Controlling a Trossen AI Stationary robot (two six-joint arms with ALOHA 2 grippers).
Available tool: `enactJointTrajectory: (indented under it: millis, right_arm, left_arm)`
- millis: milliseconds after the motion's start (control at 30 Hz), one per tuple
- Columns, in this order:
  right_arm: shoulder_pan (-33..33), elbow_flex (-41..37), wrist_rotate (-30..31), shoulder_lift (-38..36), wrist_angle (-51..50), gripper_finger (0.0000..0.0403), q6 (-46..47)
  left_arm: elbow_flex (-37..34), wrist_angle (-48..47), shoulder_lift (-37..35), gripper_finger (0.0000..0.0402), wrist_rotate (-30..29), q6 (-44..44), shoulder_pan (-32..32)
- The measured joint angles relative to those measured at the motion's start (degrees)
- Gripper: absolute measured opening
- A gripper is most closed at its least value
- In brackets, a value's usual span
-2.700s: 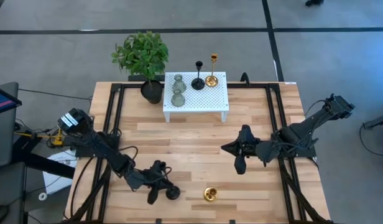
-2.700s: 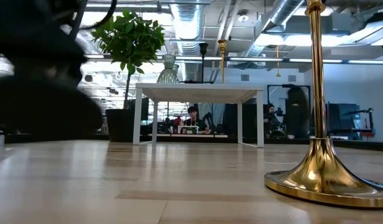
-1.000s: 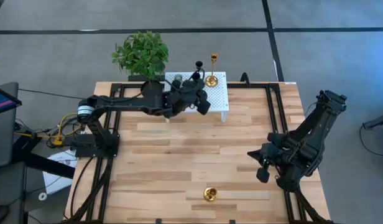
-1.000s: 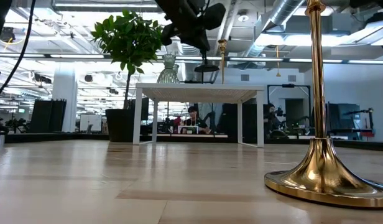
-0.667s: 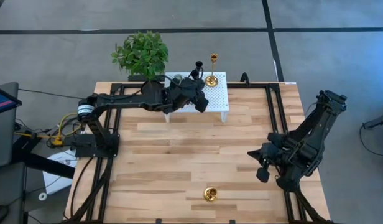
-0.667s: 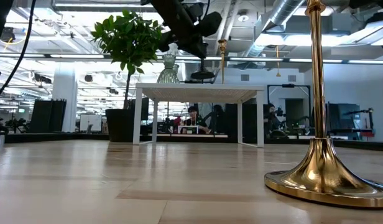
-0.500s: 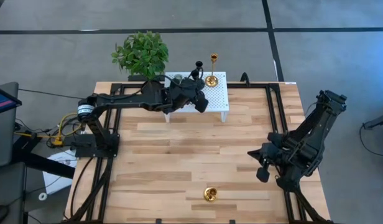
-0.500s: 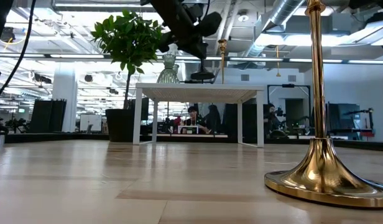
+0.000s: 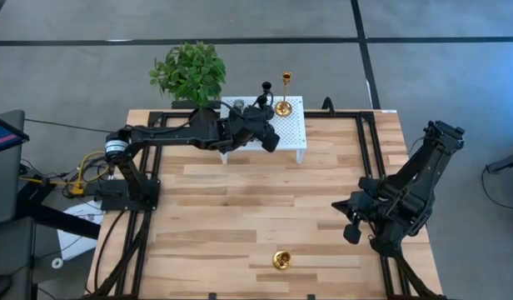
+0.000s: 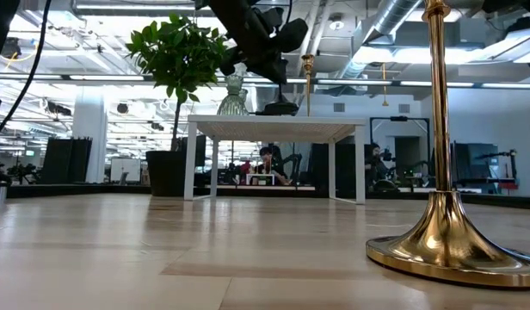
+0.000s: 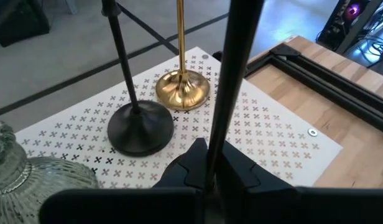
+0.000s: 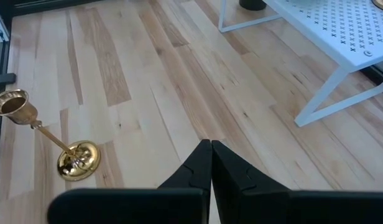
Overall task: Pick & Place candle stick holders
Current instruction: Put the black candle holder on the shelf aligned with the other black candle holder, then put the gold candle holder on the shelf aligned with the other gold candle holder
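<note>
My left gripper [image 9: 258, 115] is over the white perforated stand [image 9: 295, 132] at the table's far side, shut on a black candle stick holder [image 11: 232, 74]. That holder's round base [image 10: 278, 109] is level with the stand's top. On the stand are another black holder [image 11: 138, 127], a gold holder [image 11: 182, 87] and grey-green holders [image 11: 20, 171]. A second gold holder [image 9: 281, 260] stands upright on the table near its front edge. My right gripper [image 9: 350, 223] is shut and empty over the table's right part. My left gripper pinches the black holder's slim stem [image 11: 217, 146] between its two fingers. The fingers lie across the stem and come from the table's left side, slanting down. The holder stands upright. Its base seems to rest on the stand, though the gripper hides this in the wrist view.
A black pot with a green plant [image 9: 190, 73] stands at the stand's left. Dark metal rails [image 9: 148, 167] run along the table's left and right sides. Open wooden table [image 9: 240, 208] lies between the stand and the near gold holder.
My left gripper has gone down a little over the stand with the black holder. The holder's base has come down from just above the stand to the level of the stand's top, staying upright.
</note>
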Motion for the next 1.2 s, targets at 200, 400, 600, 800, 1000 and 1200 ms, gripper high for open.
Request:
enactJointTrajectory:
  millis: [200, 400, 600, 800, 1000, 1200]
  right_arm:
    - [0.0, 0.0, 0.0, 0.0, -0.3, 0.0, 0.0]
    - [0.0, 0.0, 0.0, 0.0, -0.4, 0.0, 0.0]
    - [0.0, 0.0, -0.1, 0.0, -0.7, 0.0, 0.0]
    - [0.0, 0.0, -0.2, 0.0, -0.8, 0.0, 0.0]
    - [0.0, 0.0, -0.4, 0.0, -0.8, 0.0, 0.3]
    - [0.0, 0.0, -0.4, 0.0, -0.8, 0.0, 0.3]
  left_arm:
    - [0.1, 0.1, 1.4, 0.0013, -0.7, 0.5, 0.0]
    - [0.2, -0.1, 2.1, 0.0013, -1.1, 1.0, 0.0]
    - [0.1, -0.2, 2.0, 0.002, -0.9, 1.8, 0.0]
    - [0.1, -0.4, 2.0, 0.0054, -0.6, 3.8, -0.1]
    - [0.0, 0.7, 2.0, 0.0071, -1.3, 4.2, -0.1]
    - [-0.1, 1.5, 2.0, 0.009, -1.7, 6.3, -0.1]
